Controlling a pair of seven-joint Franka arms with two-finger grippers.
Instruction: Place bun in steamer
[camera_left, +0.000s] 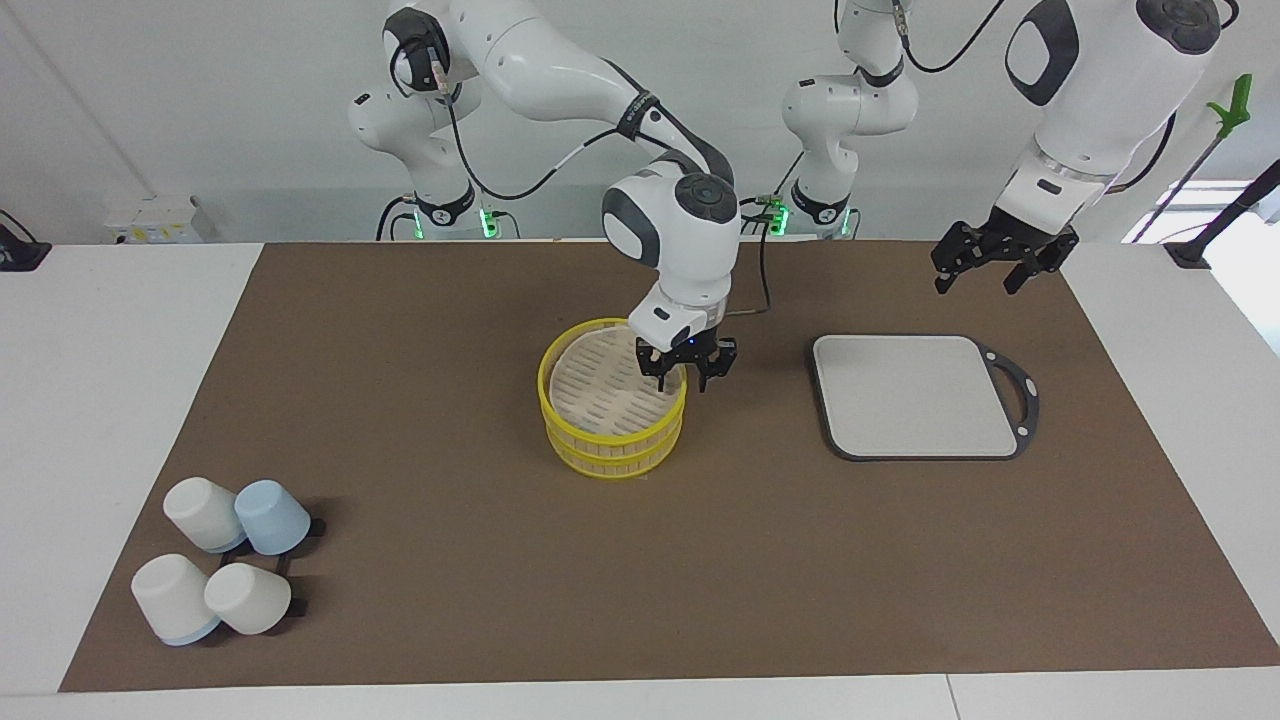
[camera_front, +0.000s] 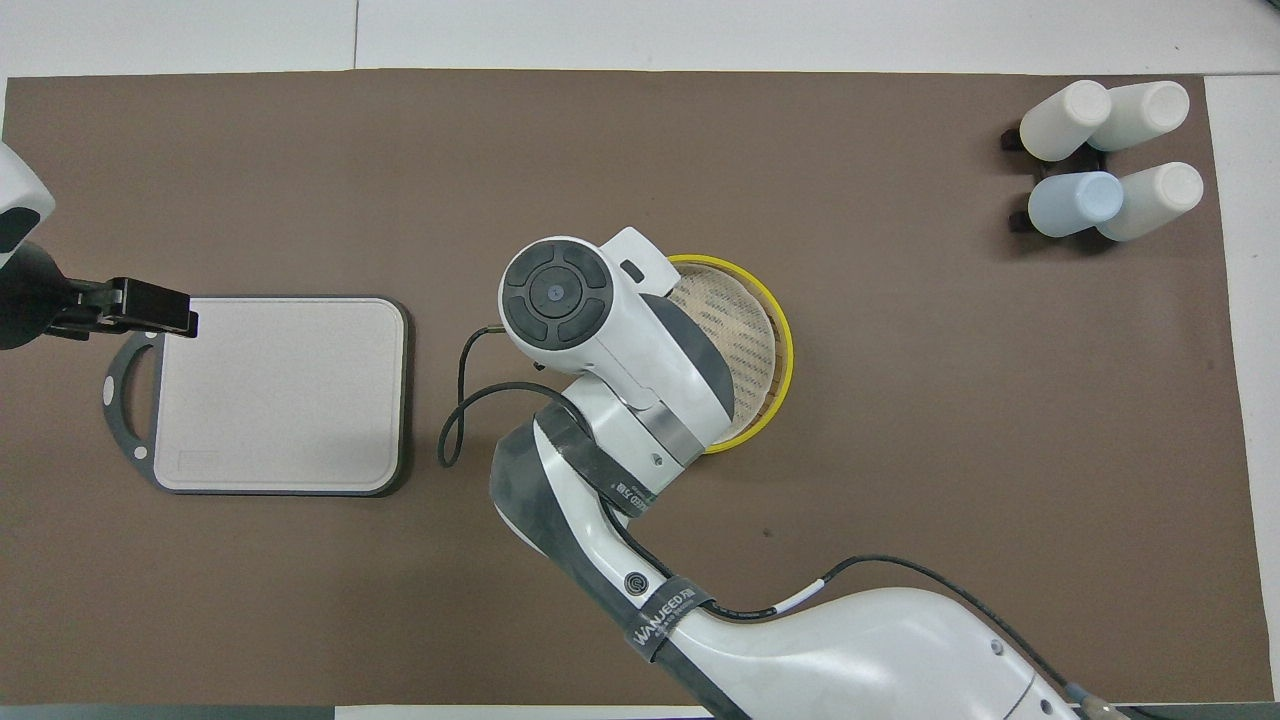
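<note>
The steamer (camera_left: 610, 400) stands in the middle of the mat, its slotted top bare where it shows. It also shows in the overhead view (camera_front: 752, 330), half covered by my right arm. My right gripper (camera_left: 685, 372) is low at the steamer's rim, on the side toward the left arm's end. I cannot tell whether its fingers hold anything. I cannot make out the bun; in the overhead view the right wrist hides the gripper. My left gripper (camera_left: 985, 268) is open and empty in the air over the handle end of the grey board (camera_left: 915, 395), and it waits there.
The grey square board (camera_front: 280, 395) with a black handle lies toward the left arm's end. Several white and blue cups (camera_left: 225, 570) stand upside down at the mat's corner toward the right arm's end, farthest from the robots. A black cable (camera_front: 460, 400) loops between board and steamer.
</note>
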